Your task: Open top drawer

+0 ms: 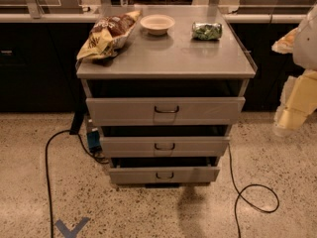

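Note:
A grey metal cabinet [166, 58] stands in the middle of the camera view with three drawers. The top drawer [124, 110] is the widest, with a tall front and a small dark wire handle [166, 109] at its centre. Its front stands forward of the two narrower drawers [129, 146] below, with a dark gap above it. My gripper [296, 103] is at the right edge of the view, pale and blurred, well to the right of the cabinet at about the height of the top drawer, touching nothing.
On the cabinet top lie a chip bag [109, 33], a white bowl [157, 24] and a green can [207, 30]. Black cables [48, 182] trail over the speckled floor on both sides. A blue tape mark [72, 227] is at the front left. Dark counters stand behind.

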